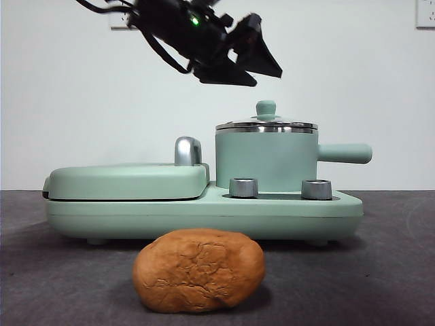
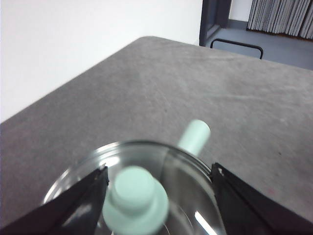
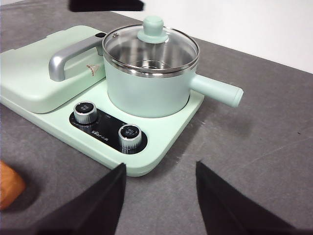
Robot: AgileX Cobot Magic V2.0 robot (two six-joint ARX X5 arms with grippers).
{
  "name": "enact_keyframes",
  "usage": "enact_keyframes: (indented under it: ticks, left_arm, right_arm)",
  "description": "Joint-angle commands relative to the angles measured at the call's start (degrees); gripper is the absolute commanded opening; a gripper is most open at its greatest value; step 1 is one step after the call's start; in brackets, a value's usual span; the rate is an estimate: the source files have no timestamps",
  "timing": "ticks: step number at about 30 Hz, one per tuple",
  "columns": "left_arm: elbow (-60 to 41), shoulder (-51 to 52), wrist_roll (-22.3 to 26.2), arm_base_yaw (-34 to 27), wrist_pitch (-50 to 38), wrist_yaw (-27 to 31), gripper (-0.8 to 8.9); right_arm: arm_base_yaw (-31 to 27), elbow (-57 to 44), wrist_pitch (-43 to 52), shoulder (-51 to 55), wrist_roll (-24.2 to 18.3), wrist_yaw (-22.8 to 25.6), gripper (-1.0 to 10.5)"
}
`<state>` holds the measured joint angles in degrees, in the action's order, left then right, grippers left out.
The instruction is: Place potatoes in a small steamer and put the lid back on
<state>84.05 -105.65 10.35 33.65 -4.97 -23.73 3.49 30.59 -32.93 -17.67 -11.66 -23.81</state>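
Front view: the desk (image 1: pixel 394 272) is covered in a dark grey, felt-like surface; behind it stands a plain white wall with a wall plate (image 1: pixel 425 13) at the upper right. A mint-green cooker base (image 1: pixel 285 212) sits across the middle of the desk, carrying a flat griddle cover (image 1: pixel 126 180) with a steel handle (image 1: pixel 187 150) and two steel dials (image 1: pixel 244 187). The small steamer (image 1: pixel 266 159) stands on the base with its side handle pointing away from the griddle cover. The lid (image 1: pixel 266 122) sits on the steamer's rim. The potato (image 1: pixel 198 269) lies on the desk at the near edge, in front of the base and apart from it. The left claw (image 1: pixel 250 64) hangs above the lid, not touching it, jaws spread wide.

Left wrist view: the lid's mint knob (image 2: pixel 136 200) sits between the two spread jaws, none in contact. Beyond the far desk edge lie a white wall, a dark door frame (image 2: pixel 214 22) and vertical blinds (image 2: pixel 281 17).

Right wrist view: the right claw (image 3: pixel 160 196) stands near the desk's front edge, jaws wide and holding nothing, facing the cooker. A small printed mark between the dials is too small to read. The potato shows only as an orange sliver at the frame's side.
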Motion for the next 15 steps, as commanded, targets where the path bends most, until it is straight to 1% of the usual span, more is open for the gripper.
enact_keyframes:
  ticks: [1, 8, 15]
  left_arm:
    - [3.61, -3.32, -2.27, 0.5, -0.83, 0.24, 3.39]
    - [7.28, -8.07, -2.27, 0.48, -0.55, 0.5, 3.39]
    - [7.32, -9.81, -2.27, 0.07, 0.37, 1.49, 3.38]
  right_arm:
    - [0.2, 0.66, 0.33, -0.24, 0.74, 0.07, 2.3]
    - [0.2, 0.66, 0.33, -0.24, 0.74, 0.07, 2.3]
    - [0.2, 0.66, 0.31, -0.24, 0.76, 0.07, 2.3]
